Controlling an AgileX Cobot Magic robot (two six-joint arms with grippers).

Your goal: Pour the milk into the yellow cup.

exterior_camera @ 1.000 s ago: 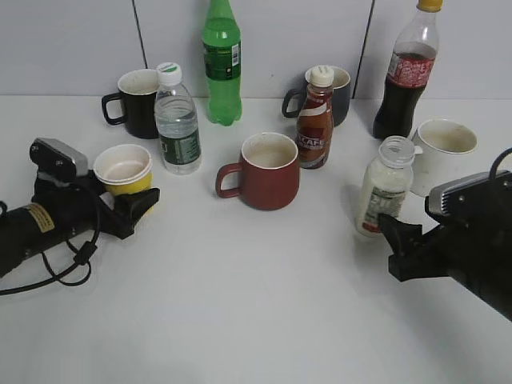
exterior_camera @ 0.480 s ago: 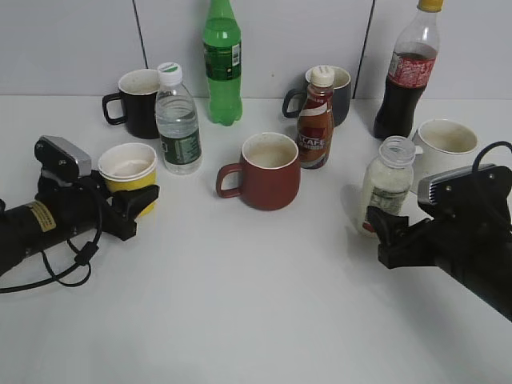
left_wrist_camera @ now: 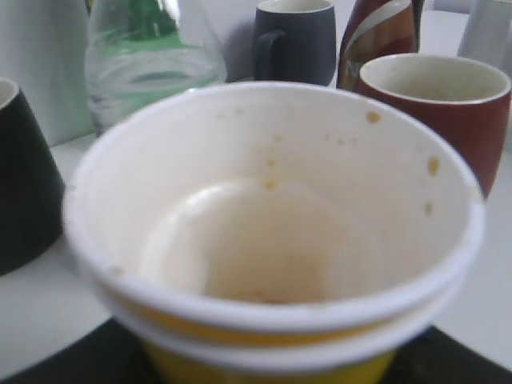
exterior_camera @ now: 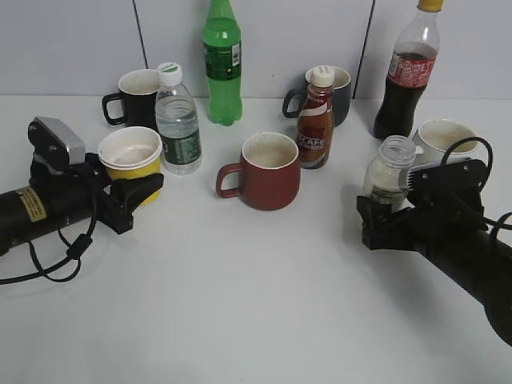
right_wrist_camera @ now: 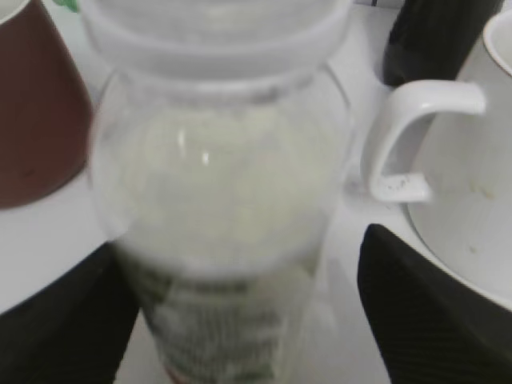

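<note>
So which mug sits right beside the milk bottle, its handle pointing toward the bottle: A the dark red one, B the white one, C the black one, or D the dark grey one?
B: in the right wrist view the white mug's handle points at the milk bottle.

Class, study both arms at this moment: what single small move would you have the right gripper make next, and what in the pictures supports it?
Probably close the right gripper on the squat translucent plastic milk bottle. Its dark fingers stand on either side of the bottle with gaps showing, so it is not gripped yet. The left gripper already holds the small yellow paper cup, which looks empty inside.
</note>
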